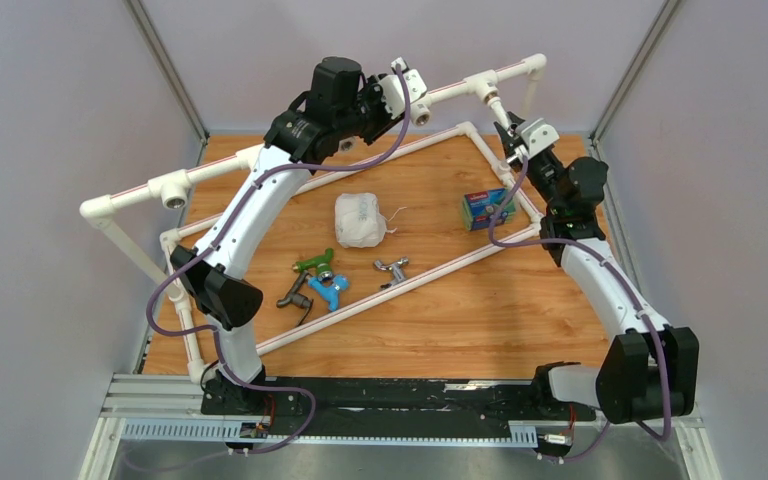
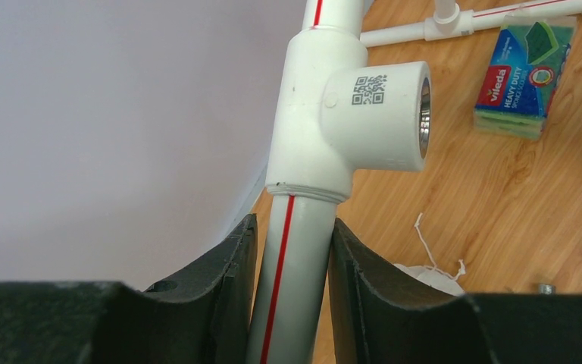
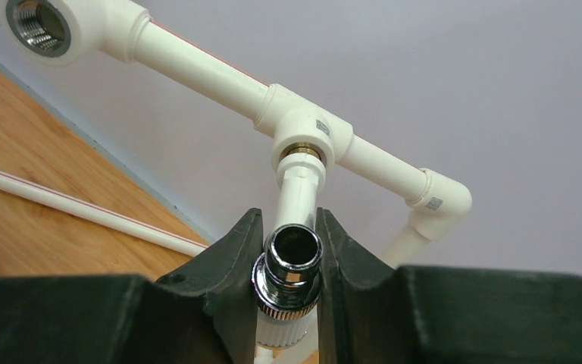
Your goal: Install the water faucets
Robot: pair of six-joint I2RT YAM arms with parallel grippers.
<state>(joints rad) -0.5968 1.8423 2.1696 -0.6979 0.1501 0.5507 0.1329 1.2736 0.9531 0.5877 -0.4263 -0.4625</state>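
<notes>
My left gripper is shut on the upper white pipe with a red stripe, just below an empty tee socket. My right gripper is shut on the white faucet at its chrome nozzle. The faucet's stem meets the tee on the same pipe. The green faucet, blue faucet, dark grey faucet and chrome faucet lie on the wooden table inside the pipe frame.
A white tied bag and a pack of sponges lie on the table. Another empty tee socket sits at the left of the upper pipe. Grey walls enclose the table.
</notes>
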